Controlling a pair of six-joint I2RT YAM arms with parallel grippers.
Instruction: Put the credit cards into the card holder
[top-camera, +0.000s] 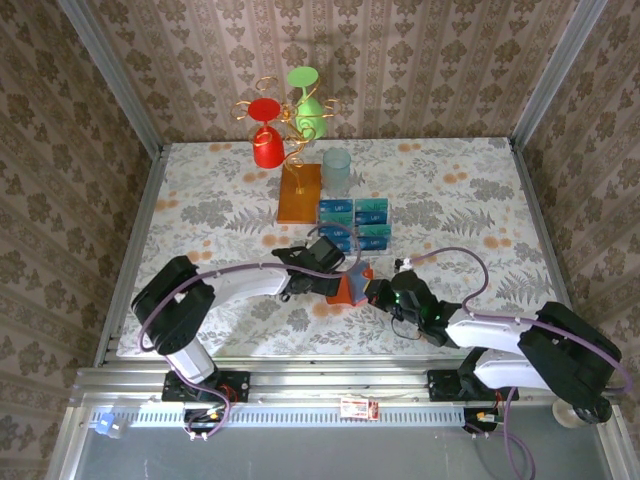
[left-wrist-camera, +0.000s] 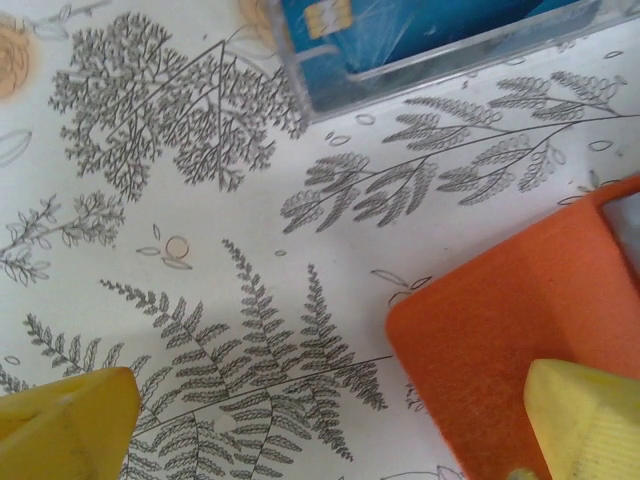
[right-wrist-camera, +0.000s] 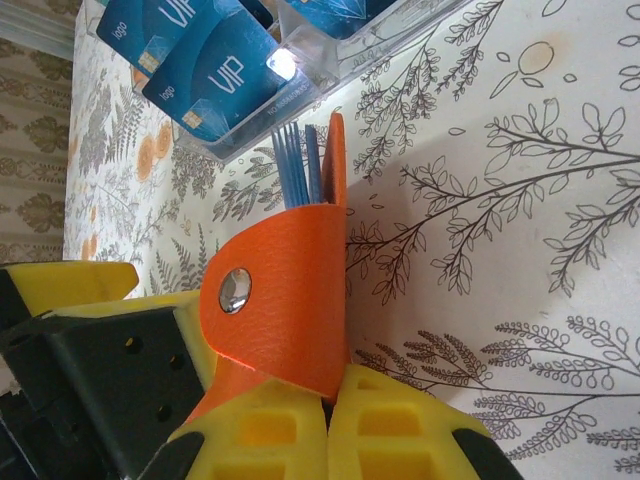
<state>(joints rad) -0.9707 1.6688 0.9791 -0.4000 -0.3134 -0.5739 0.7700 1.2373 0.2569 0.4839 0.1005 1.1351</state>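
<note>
My right gripper (right-wrist-camera: 335, 383) is shut on the lower edge of the orange card holder (right-wrist-camera: 285, 290), which stands on edge on the tablecloth. Its flap with a silver snap (right-wrist-camera: 235, 290) hangs toward me. Its blue-grey inner pockets show at its top. Credit cards (top-camera: 355, 222) lie in clear trays (right-wrist-camera: 300, 75) just beyond. My left gripper (left-wrist-camera: 325, 430) is open and low over the cloth, one yellow fingertip (left-wrist-camera: 585, 420) over the card holder (left-wrist-camera: 500, 330), the other (left-wrist-camera: 65, 425) on bare cloth. From above, the left gripper (top-camera: 338, 278) and right gripper (top-camera: 380, 293) flank the card holder (top-camera: 352, 287).
A gold wire stand with a red and a green cup (top-camera: 285, 120) rises from an orange-brown base (top-camera: 299, 192) at the back. A pale translucent cup (top-camera: 337, 170) stands beside it. The floral tablecloth (top-camera: 470, 200) stretches wide to the right and left of the trays.
</note>
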